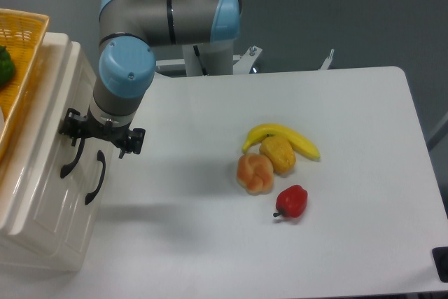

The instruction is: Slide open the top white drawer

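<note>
My claw [72,133] is at the front face of the cabinet [42,194], which stands at the left end of the table [280,103]. The top white drawer [49,138] lies directly to the left of my claw, and its black handle [70,159] runs as a long curve down the panel. My fingers seem to sit at the upper end of this handle, but they are wide open and not closed on it. The drawer looks flush, not yet out. I judge the pull must go to the right, away from the cabinet.

The yellow basket [24,26] on top holds a green thing [4,64]. The lower handle [96,176] is just beside.
</note>
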Robot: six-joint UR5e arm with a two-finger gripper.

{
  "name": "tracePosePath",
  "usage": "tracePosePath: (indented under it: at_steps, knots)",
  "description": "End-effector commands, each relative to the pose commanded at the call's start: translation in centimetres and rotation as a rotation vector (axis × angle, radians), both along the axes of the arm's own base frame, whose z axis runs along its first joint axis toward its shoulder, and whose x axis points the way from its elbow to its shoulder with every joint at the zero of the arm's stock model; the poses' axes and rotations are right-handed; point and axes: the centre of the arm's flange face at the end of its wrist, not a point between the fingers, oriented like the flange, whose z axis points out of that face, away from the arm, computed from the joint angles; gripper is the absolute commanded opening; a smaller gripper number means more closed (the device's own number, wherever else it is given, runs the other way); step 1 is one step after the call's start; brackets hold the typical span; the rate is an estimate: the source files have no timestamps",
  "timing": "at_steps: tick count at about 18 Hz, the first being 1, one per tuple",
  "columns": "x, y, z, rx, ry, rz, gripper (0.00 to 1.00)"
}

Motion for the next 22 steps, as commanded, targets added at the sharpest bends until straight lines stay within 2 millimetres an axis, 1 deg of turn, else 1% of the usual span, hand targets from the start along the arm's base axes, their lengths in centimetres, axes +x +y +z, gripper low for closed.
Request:
tracePosePath:
  at_steps: [5, 8, 13, 22]
  knots:
    - [0.12, -0.03, -0.15, -0.003, -0.002, -0.002, 1.0]
    - [-0.03, 0.12, -0.7, -0.013, -0.001, 0.0, 1.0]
    - [0.08, 0.16, -0.66, -0.016, 0.007, -0.004, 1.0]
    - [-0.6, -0.2, -0.72, -0.045, 0.062, -0.006, 1.0]
